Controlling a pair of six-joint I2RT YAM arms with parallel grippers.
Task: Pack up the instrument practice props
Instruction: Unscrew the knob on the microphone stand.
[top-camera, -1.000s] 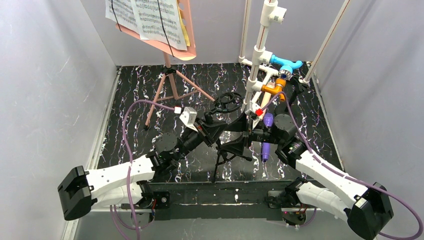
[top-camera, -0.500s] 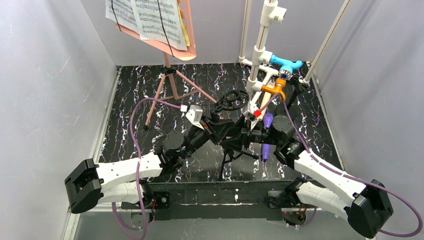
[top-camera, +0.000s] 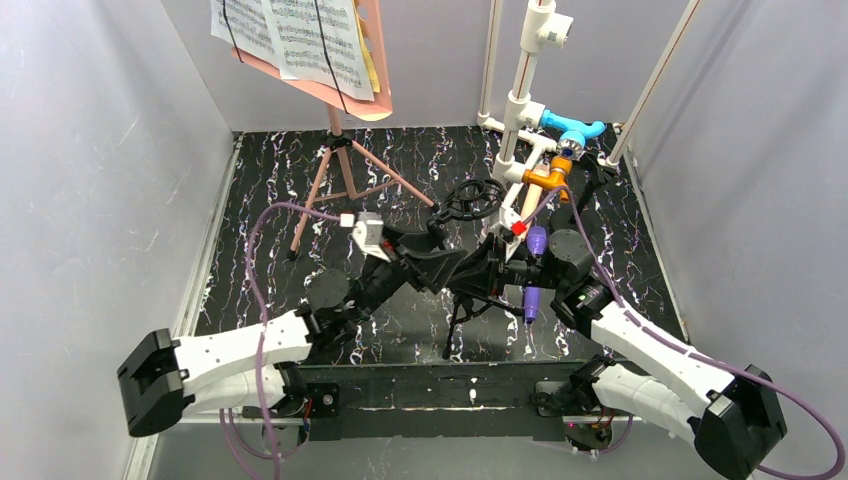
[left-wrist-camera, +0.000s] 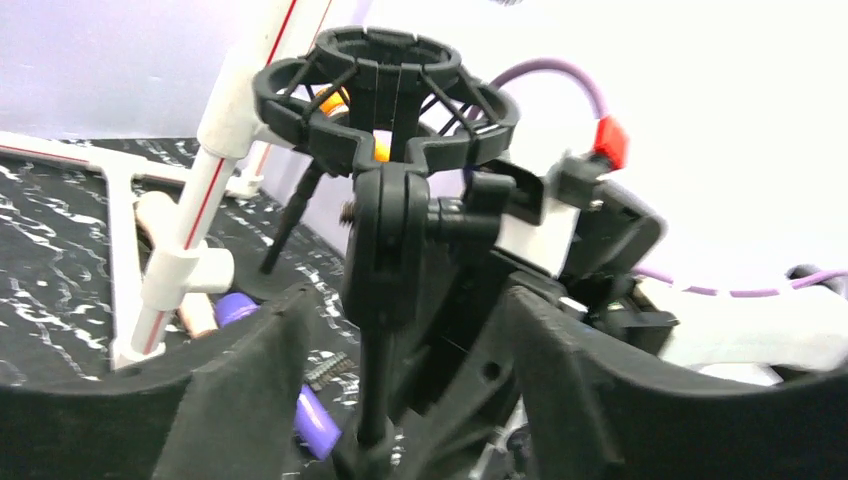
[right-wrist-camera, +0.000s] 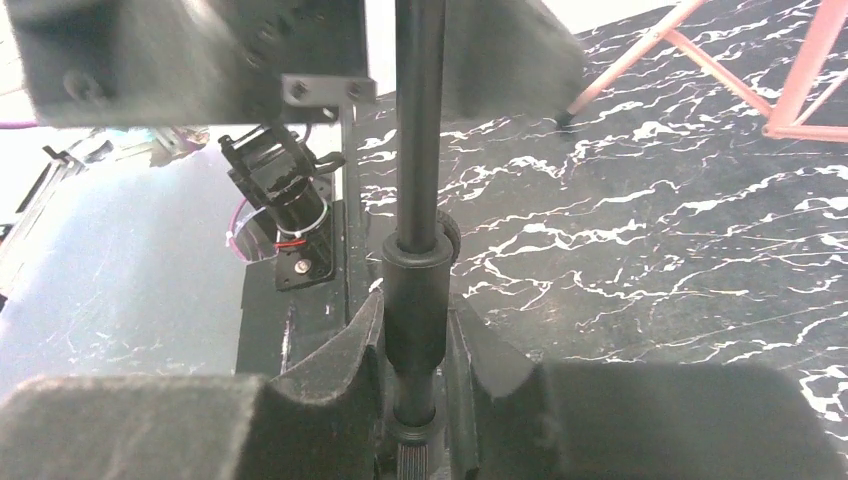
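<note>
A small black tripod stand with a ring-shaped mic cradle on top stands near the middle of the floor. My right gripper is shut on its pole, pinching the thicker sleeve. My left gripper is open, its fingers apart on both sides of the same pole below the cradle. A purple microphone lies just right of the grippers. The pink sheet-music holder with printed pages stands at the back left.
The white pipe frame with blue and orange fittings rises close behind the stand, near the cradle. Grey walls enclose the black marbled floor. The arm bases sit along the near edge.
My right gripper has closed on the stand's pole. My left gripper, shut before, has opened and risen a little.
</note>
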